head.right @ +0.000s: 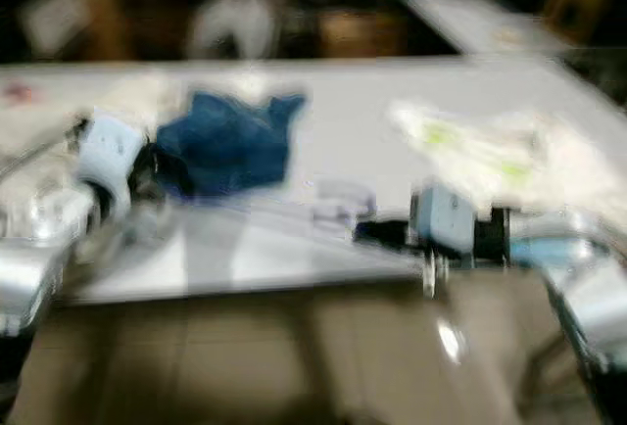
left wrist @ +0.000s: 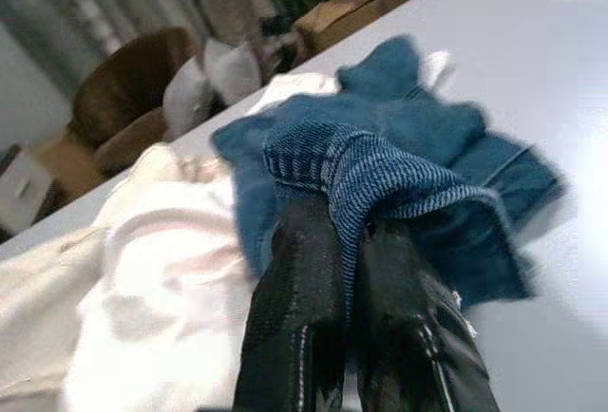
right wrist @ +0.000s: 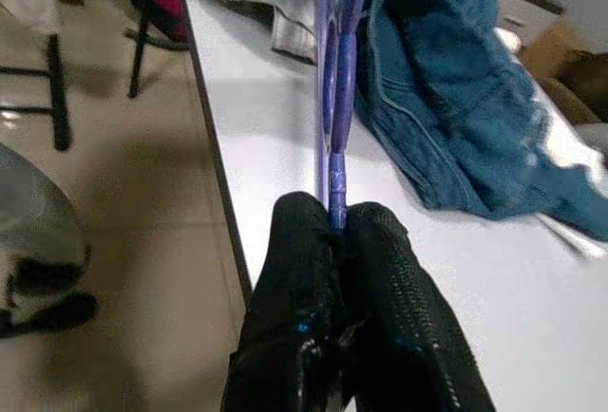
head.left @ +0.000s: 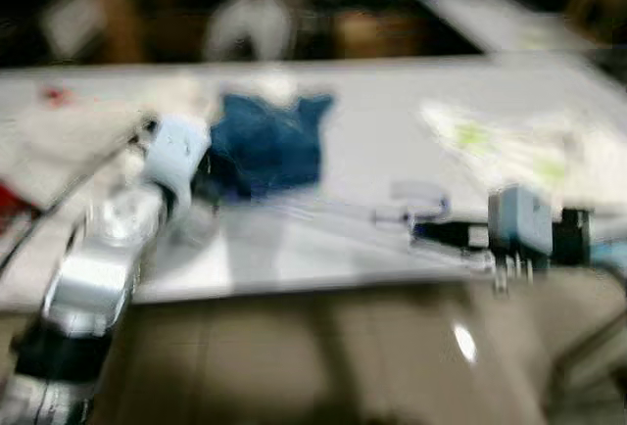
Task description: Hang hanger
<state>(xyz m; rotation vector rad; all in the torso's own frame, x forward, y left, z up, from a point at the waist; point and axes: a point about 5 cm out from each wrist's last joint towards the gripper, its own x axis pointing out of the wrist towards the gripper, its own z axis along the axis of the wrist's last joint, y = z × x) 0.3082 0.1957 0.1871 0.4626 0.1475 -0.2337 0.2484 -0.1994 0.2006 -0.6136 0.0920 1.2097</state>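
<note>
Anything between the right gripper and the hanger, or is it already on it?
Nothing in between: the right gripper is already shut on the purple hanger, which lies over the white table toward the blue denim garment. The left gripper is clamped on that denim. No rail or hook to hang it on is visible.

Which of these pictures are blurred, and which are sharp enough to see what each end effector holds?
Left and right eye views: strong motion blur; table and blue garment smeared. Left wrist view: nearly sharp close by; left end effector shut on the denim. Right wrist view: fairly sharp; right end effector shut on the purple hanger; far garment edge soft.
</note>
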